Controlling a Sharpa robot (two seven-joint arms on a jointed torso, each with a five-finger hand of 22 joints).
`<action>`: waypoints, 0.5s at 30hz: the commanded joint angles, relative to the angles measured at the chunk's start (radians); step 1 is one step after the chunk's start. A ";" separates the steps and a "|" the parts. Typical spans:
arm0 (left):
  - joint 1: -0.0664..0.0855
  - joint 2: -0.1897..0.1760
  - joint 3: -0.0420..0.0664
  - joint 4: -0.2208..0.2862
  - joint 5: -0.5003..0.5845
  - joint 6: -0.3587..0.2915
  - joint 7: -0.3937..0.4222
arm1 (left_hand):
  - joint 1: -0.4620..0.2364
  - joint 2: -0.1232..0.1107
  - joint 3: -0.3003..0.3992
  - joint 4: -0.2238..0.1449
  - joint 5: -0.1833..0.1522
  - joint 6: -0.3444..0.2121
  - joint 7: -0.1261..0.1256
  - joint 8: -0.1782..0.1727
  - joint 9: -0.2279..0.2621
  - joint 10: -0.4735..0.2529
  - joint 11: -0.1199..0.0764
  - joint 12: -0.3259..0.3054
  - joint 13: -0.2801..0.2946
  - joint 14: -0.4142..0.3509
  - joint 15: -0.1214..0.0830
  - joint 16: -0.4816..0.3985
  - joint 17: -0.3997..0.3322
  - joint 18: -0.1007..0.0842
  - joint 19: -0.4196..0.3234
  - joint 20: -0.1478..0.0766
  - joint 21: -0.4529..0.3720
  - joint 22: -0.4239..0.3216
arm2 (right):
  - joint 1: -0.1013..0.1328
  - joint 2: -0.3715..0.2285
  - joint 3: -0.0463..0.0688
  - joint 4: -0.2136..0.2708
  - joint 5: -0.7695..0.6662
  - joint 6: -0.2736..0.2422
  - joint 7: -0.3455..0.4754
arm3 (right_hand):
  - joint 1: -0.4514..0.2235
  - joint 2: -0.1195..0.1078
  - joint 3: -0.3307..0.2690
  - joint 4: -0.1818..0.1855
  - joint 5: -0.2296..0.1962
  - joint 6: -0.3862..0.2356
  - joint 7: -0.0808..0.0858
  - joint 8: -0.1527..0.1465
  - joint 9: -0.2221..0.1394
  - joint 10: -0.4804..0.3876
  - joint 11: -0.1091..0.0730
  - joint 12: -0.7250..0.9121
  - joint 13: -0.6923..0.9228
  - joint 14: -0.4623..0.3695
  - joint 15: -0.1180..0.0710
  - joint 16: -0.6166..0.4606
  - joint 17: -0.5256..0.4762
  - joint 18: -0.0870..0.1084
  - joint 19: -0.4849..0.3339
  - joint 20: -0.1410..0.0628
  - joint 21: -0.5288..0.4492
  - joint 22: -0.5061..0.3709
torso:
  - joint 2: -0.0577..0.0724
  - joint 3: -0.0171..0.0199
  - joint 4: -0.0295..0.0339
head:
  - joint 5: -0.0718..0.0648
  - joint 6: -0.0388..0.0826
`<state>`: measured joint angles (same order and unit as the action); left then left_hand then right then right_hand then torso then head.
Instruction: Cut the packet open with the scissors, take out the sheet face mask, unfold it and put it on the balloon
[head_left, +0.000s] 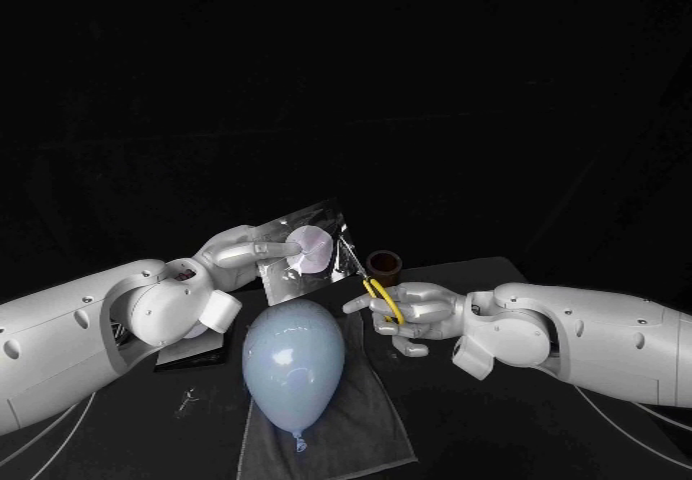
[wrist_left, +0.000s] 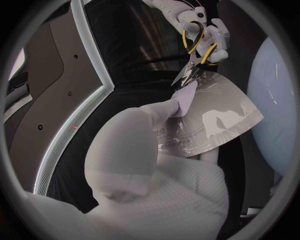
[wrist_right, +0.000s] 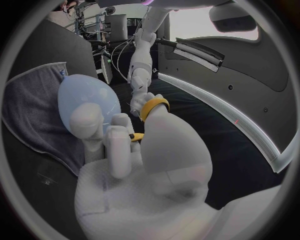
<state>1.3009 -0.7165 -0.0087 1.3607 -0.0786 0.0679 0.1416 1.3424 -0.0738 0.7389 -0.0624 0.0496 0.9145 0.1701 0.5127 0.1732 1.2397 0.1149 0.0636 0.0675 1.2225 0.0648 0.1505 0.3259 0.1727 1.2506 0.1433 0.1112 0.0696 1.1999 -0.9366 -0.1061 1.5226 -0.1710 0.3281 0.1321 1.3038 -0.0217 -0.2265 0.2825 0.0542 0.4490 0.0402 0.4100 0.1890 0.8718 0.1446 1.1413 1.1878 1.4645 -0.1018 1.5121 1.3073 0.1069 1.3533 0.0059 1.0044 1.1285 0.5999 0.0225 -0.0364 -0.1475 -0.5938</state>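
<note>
My left hand holds a shiny silver packet upright above the table, thumb and fingers pinching its left side. In the left wrist view the packet is held in that hand. My right hand grips yellow-handled scissors, blades pointing up at the packet's right edge. From the left wrist the scissors have their tips touching the packet's top corner. The yellow handle sits over the right hand. A pale blue balloon lies on the grey towel below both hands.
A brown cylinder stands just behind the right hand. A flat black object lies left of the balloon, and a small clear item sits nearer the front. The balloon and towel lie beside the right hand.
</note>
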 joint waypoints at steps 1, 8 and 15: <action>0.001 0.004 0.000 0.002 -0.007 0.031 0.001 | -0.004 0.011 0.001 -0.006 0.002 -0.002 0.007 0.001 0.221 0.008 -0.002 0.001 0.000 0.004 -0.006 -0.006 0.003 0.011 0.008 0.001 0.007 0.001 | 0.005 0.008 0.005 0.002 -0.013 0.013 0.018 | 0.005 0.009 -0.007 -0.002 -0.005 -0.432 -0.025 0.003 0.000 0.386 -0.197 0.214 0.130 0.061 -0.003 -0.004 0.130 0.014 -0.008 0.000 -0.007 0.000 | 0.000 0.0002 0.0007 | -0.001 0.001; 0.001 0.005 -0.001 0.001 -0.007 0.033 0.001 | -0.004 0.011 0.001 -0.006 0.002 -0.002 0.007 0.001 0.221 0.008 -0.002 0.001 0.000 0.004 -0.006 -0.006 0.003 0.011 0.008 0.001 0.007 0.001 | 0.010 0.013 0.015 -0.004 -0.018 0.011 0.022 | 0.007 0.012 -0.009 -0.002 -0.005 -0.432 -0.024 -0.013 -0.008 0.387 -0.196 0.215 0.131 0.061 -0.003 -0.004 0.131 0.014 -0.008 0.000 -0.007 0.000 | 0.000 -0.0005 0.0008 | -0.003 0.001; 0.001 0.003 -0.001 -0.001 -0.007 0.032 0.001 | -0.004 0.011 0.001 -0.006 0.002 -0.002 0.007 0.001 0.221 0.008 -0.002 0.001 0.000 0.004 -0.006 -0.006 0.003 0.011 0.008 0.001 0.007 0.001 | 0.014 0.009 0.021 -0.012 -0.022 0.006 0.024 | 0.011 0.018 -0.014 -0.003 -0.005 -0.427 -0.022 -0.008 -0.007 0.387 -0.195 0.216 0.132 0.061 -0.002 -0.004 0.131 0.014 -0.008 0.001 -0.006 0.001 | 0.000 -0.0011 0.0009 | -0.002 0.002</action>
<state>1.3024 -0.7154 -0.0080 1.3577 -0.0775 0.0721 0.1439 1.3379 -0.0700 0.7389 -0.0625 0.0496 0.9137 0.1694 0.5125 0.1935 1.2403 0.1142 0.0628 0.0670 1.2259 0.0613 0.1468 0.3280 0.1726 1.2505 0.1433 0.1112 0.0696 1.2096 -0.9277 -0.0893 1.5115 -0.1882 0.3276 0.1315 1.3116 -0.0113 -0.2346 0.2798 0.0542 0.4483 0.0406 0.4003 0.1813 0.8718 0.1446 1.1414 1.1878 1.4645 -0.1018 1.5086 1.3082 0.1062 1.3533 0.0059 1.0005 1.1288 0.6001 0.0221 -0.0352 -0.1501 -0.5911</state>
